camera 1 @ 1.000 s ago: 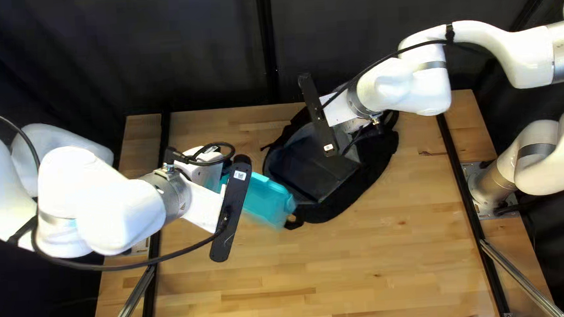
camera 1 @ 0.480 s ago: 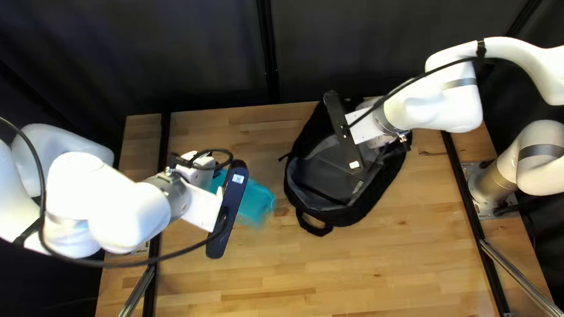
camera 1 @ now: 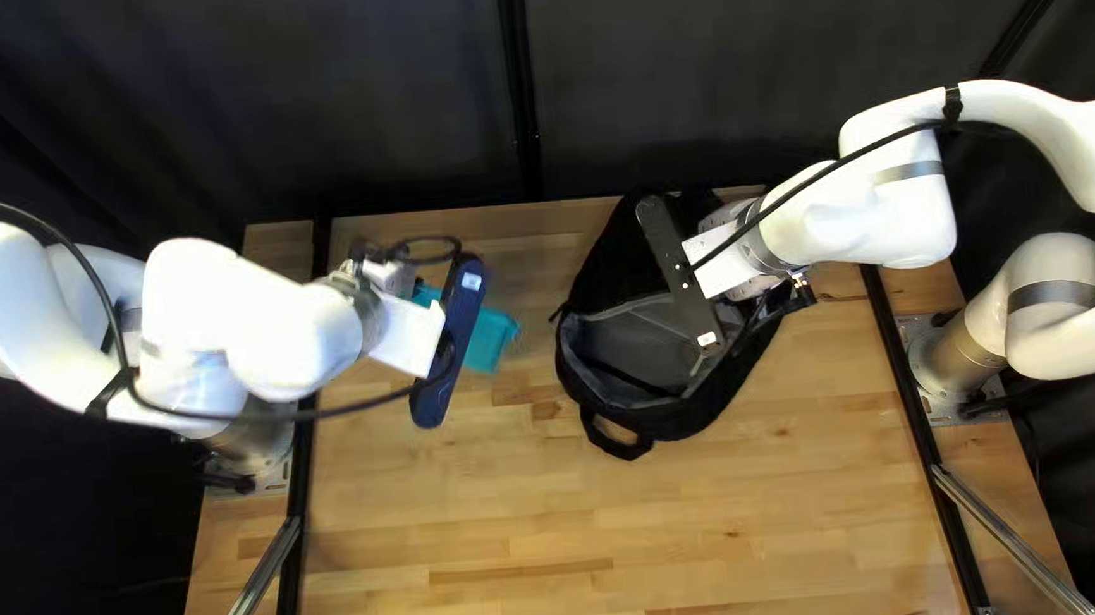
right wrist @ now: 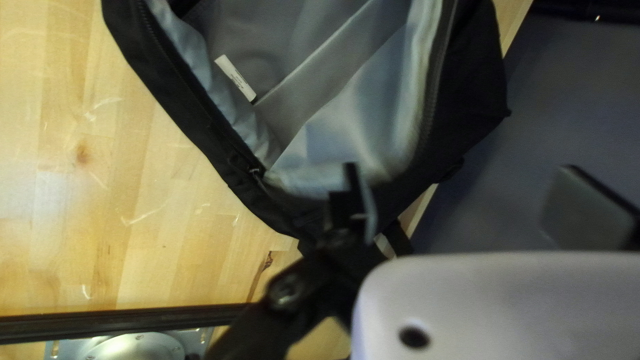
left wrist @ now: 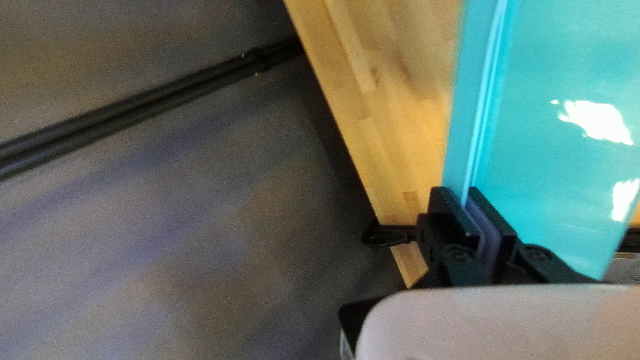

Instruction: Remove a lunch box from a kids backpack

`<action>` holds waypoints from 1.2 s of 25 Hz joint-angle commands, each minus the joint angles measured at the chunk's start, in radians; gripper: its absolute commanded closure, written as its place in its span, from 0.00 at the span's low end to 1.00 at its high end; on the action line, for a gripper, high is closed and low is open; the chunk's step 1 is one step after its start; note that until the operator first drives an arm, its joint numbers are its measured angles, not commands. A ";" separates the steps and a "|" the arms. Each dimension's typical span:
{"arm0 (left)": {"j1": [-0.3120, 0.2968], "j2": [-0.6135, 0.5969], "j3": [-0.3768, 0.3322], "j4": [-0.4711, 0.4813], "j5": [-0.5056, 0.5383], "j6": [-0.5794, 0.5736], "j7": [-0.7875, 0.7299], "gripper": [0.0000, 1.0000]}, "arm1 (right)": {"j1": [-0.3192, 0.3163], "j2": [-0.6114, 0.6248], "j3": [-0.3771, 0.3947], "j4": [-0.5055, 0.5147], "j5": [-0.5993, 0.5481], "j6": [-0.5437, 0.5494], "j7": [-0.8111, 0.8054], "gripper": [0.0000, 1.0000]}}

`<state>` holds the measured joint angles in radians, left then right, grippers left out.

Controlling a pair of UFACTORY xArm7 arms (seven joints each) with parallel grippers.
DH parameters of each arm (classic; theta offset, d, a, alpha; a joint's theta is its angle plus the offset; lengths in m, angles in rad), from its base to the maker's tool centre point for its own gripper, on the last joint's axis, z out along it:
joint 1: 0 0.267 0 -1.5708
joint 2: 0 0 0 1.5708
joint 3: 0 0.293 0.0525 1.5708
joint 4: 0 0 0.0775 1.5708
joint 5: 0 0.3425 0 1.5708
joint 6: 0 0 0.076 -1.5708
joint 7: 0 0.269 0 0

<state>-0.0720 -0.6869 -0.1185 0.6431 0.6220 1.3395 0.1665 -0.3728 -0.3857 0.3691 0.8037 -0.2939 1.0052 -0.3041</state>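
Note:
In the top left view my left gripper (camera 1: 448, 342) hangs over the table's left part, a teal lunch box (camera 1: 489, 340) showing beside it. In the left wrist view the gripper (left wrist: 465, 193) has both fingers pressed on the rim of the lunch box (left wrist: 560, 180). My right gripper (camera 1: 682, 274) is above the right side of the black backpack (camera 1: 596, 267), which lies unzipped with its grey inside showing. The right wrist view has this gripper (right wrist: 463, 190) wide open, one finger by the opening's edge of the backpack (right wrist: 470, 73), the other out to the side; nothing is held between.
The wooden table (camera 1: 713, 525) stretches in front of the backpack toward the near edge. Black rails (camera 1: 908, 362) run along both table sides, with the arm bases beyond them. A dark curtain (camera 1: 370, 91) hangs behind the far edge.
My left gripper has carried the lunch box toward the far edge. My right gripper has moved right, and the backpack has shifted right too.

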 commanded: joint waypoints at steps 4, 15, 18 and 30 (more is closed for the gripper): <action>0.087 -0.047 0.126 -0.073 0.155 -0.111 0.050 1.00 | 0.008 -0.002 0.005 -0.003 -0.003 -0.005 -0.009 0.00; 0.057 0.122 0.030 -0.282 0.216 -0.310 -0.332 1.00 | 0.013 -0.006 0.006 -0.013 -0.006 -0.016 -0.021 0.00; -0.028 0.203 -0.096 -0.269 0.124 -0.277 -0.484 1.00 | 0.019 -0.020 0.013 -0.025 -0.002 -0.013 -0.011 0.00; -0.101 0.438 -0.209 -0.187 0.027 -0.329 -0.672 1.00 | 0.024 -0.044 0.023 -0.034 -0.003 -0.003 0.007 0.00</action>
<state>-0.1691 -0.2612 -0.3289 0.4597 0.6663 1.0244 -0.5032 -0.3509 -0.4212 0.3916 0.7775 -0.2989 1.0030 -0.3003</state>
